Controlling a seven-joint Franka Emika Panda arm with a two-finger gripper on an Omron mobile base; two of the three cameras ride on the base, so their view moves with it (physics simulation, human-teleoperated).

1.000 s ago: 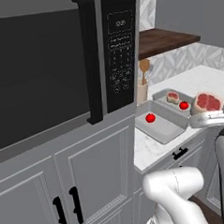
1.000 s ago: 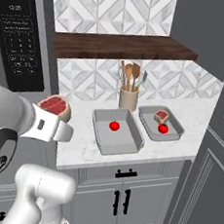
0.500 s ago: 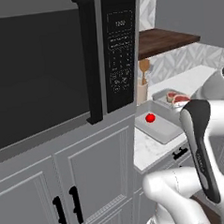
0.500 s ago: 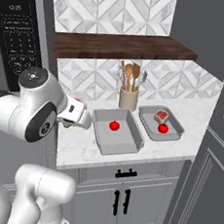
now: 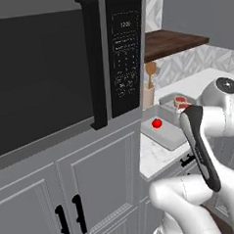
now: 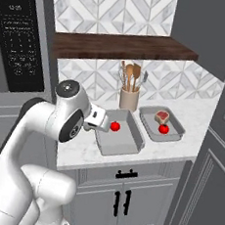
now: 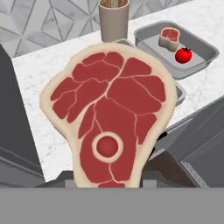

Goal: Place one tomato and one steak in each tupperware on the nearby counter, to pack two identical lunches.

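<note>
A large raw steak (image 7: 111, 127) stands upright in the hand view, and my gripper (image 6: 102, 124) is shut on its lower edge; the steak hides the fingertips. The gripper hovers at the left rim of the near tupperware (image 6: 125, 146), which holds one tomato (image 6: 115, 126). The far tupperware (image 6: 173, 136) holds a small steak (image 6: 162, 116) and a tomato (image 6: 164, 129). In the hand view that far tupperware (image 7: 205, 46) lies at the upper right with its steak (image 7: 169, 37) and tomato (image 7: 183, 55). Both containers rest on the white counter (image 6: 80, 153).
A beige utensil holder (image 6: 129, 97) with wooden spoons stands behind the containers. The dark wooden shelf (image 6: 126, 44) hangs above the counter. A black microwave (image 5: 62, 68) sits to the left, and a tall grey cabinet panel (image 6: 217, 120) closes the right side.
The arm has swung from the left side across to the near tupperware, carrying the steak with it. The containers and their contents have not moved.
</note>
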